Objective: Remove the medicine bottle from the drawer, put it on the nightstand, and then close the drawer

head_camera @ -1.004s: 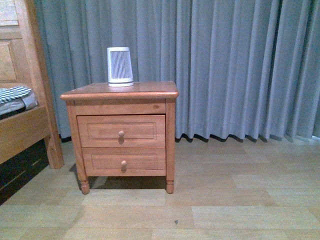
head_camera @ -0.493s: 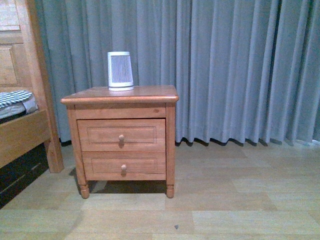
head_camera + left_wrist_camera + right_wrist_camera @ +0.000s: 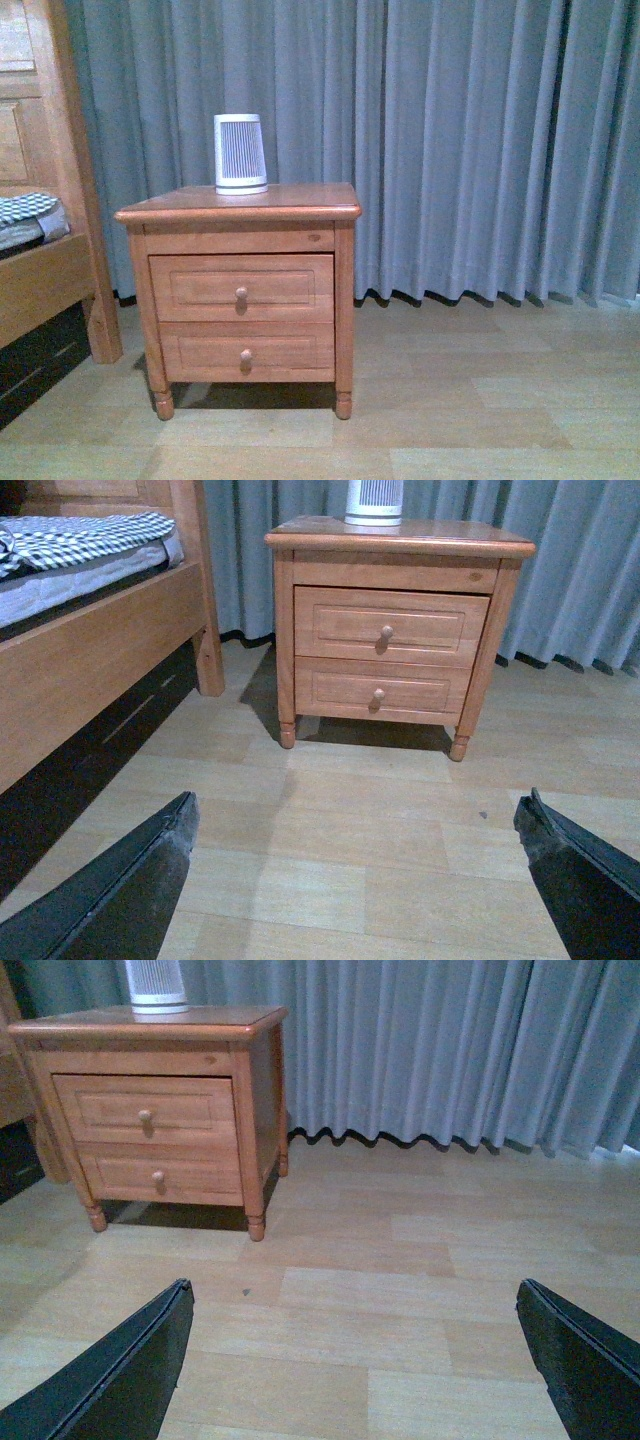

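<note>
The honey-brown nightstand (image 3: 240, 212) stands at the left of the front view, in front of a grey curtain. Its upper drawer (image 3: 241, 287) is shut, with a round knob (image 3: 241, 293). The nightstand also shows in the left wrist view (image 3: 400, 540) and the right wrist view (image 3: 150, 1030); the drawer shows shut in both (image 3: 388, 627) (image 3: 145, 1110). The medicine bottle is hidden. My left gripper (image 3: 355, 825) and my right gripper (image 3: 352, 1310) are open and empty, low over the wooden floor, well short of the nightstand. Neither arm shows in the front view.
A large white ribbed tapered device (image 3: 240, 153) stands on the nightstand's top. The lower drawer (image 3: 246, 351) is shut. A wooden bed frame (image 3: 45, 270) with checked bedding (image 3: 85, 535) stands left of the nightstand. The grey curtain (image 3: 480, 150) hangs behind. Pale wood floor (image 3: 450, 400) lies in front.
The front view has shifted: the nightstand sits lower and a little larger in the frame than before. The drawers stay shut and the device has not moved on the top.
</note>
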{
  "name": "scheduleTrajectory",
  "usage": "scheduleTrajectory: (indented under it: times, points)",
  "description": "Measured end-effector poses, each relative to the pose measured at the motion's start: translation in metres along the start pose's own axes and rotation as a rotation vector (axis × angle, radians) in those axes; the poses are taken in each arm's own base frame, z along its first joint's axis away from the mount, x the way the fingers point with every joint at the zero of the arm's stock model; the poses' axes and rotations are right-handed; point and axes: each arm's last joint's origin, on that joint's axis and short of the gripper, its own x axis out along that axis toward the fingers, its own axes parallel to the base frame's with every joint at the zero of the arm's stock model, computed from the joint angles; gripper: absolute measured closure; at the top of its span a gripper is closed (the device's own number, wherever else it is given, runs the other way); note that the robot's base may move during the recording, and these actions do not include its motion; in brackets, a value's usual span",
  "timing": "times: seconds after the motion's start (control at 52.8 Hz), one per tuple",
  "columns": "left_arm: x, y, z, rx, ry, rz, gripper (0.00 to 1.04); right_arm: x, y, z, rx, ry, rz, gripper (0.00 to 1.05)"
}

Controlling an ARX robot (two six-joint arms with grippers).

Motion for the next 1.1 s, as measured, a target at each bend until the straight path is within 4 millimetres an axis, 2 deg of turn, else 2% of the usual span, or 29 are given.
scheduleTrajectory:
  times: [1.004, 1.099]
  points:
    - [0.0, 0.0, -0.0001, 0.0, 0.001, 0.0, 0.07, 0.0, 0.0, 0.0, 0.0, 0.0, 0.002, 0.07]
    - [0.0068, 0.0019, 0.006, -0.093, 0.305, -0.01, 0.07, 0.0, 0.0, 0.0, 0.0, 0.0, 0.0, 0.07]
